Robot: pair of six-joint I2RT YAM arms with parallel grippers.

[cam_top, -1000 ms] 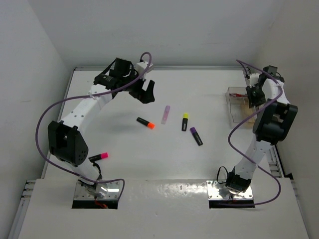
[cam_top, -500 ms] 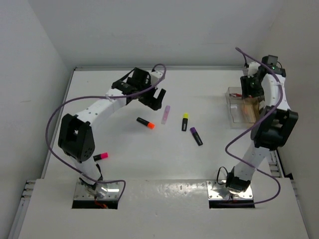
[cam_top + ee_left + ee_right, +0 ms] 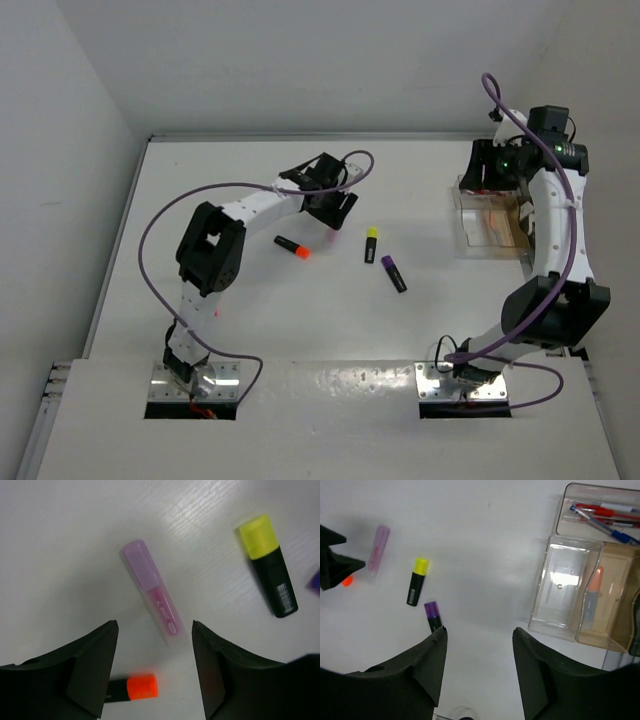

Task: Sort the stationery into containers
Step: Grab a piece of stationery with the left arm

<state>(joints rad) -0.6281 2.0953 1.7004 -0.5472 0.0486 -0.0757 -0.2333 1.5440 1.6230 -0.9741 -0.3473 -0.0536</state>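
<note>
Left pincer [image 3: 154, 625] sits low over the bench [image 3: 60, 540] with its jaws parted, one finger on each side of the near end of the pale lilac marker [image 3: 150, 587]. I see bare bench between each finger and the marker, so nothing is gripped. Just under the left finger lies the orange-capped highlighter [image 3: 136, 687], most of its black body hidden by that finger. Out to the right, apart from the marker, the yellow-capped highlighter [image 3: 268, 565] lies flat.

Right pincer [image 3: 480, 630] hangs well above the bench, jaws moderately apart, nothing between them. On my wrist view the purple-capped highlighter [image 3: 433, 615] lies on the bench just off the left finger's tip.

Further out, by the bench's right side, I make out three containers close together. One is a clear tray [image 3: 540, 617]. A tan-tinted tray [image 3: 615, 630] touching it holds a second orange-capped highlighter [image 3: 591, 597]. Beyond them, a long clear tray [image 3: 561, 517] holds red and blue pens [image 3: 605, 512].
</note>
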